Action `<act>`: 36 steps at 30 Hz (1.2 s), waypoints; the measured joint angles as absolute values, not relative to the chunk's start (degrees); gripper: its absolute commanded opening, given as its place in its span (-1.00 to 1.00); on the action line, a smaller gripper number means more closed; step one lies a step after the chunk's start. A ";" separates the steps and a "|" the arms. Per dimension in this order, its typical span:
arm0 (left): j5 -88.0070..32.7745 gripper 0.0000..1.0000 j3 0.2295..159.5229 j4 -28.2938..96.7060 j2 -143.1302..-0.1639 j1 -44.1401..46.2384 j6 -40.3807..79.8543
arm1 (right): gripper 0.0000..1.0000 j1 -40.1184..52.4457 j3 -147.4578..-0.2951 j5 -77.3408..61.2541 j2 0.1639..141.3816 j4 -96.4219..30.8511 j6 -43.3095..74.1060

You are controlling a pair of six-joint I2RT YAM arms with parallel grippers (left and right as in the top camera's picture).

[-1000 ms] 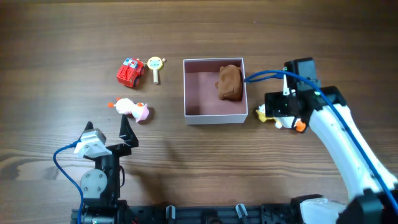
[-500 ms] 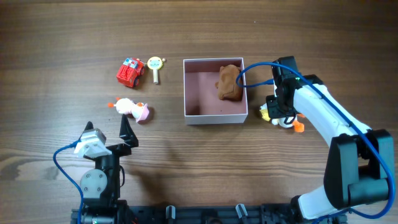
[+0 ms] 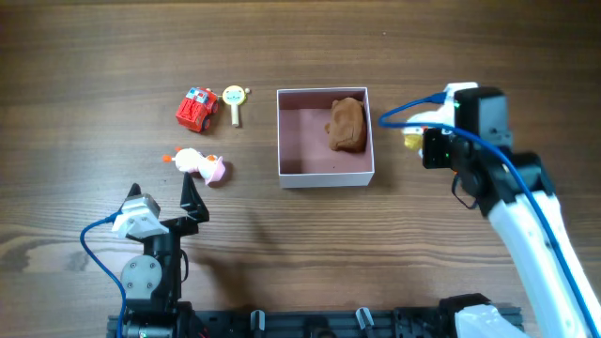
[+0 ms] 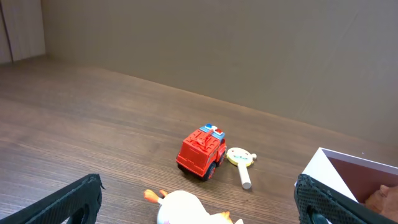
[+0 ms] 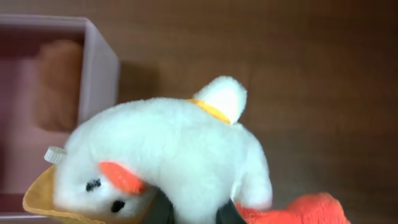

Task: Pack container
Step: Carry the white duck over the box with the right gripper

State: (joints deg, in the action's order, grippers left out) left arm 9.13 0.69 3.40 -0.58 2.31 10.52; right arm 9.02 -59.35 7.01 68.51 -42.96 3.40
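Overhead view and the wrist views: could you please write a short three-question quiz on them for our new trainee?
1. True or false: the brown toy lies inside the container.
2. What does the right hand grip? A: nothing. B: a white plush toy. C: the brown toy.
3. Fill in the number: ___ toys lie on the table to the left of the container.

Key:
1. True. It lies in the container's far right corner.
2. B.
3. Three: the red fire truck, the yellow stick toy and the pink-and-white plush.
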 measured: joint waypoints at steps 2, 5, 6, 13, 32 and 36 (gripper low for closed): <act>9.13 0.99 0.69 3.40 -0.58 2.31 10.55 | -0.91 10.11 -59.35 4.78 66.41 -41.43 3.33; 9.13 0.99 0.69 3.40 -0.58 2.31 10.52 | -0.91 13.78 -59.35 2.50 65.49 -38.22 2.81; 9.13 1.00 0.69 3.40 -0.58 2.31 10.55 | -0.91 15.25 -59.35 2.04 65.54 -37.01 2.37; 9.13 1.00 0.69 3.40 -0.58 2.31 10.55 | -0.91 31.46 -59.35 3.64 70.81 -25.08 -1.87; 9.13 0.99 0.69 3.40 -0.58 2.31 10.52 | -0.91 37.08 -59.35 10.83 91.81 -23.51 1.89; 9.13 1.00 0.69 3.40 -0.58 2.31 10.55 | -0.92 37.08 -59.35 12.75 91.81 -25.36 3.07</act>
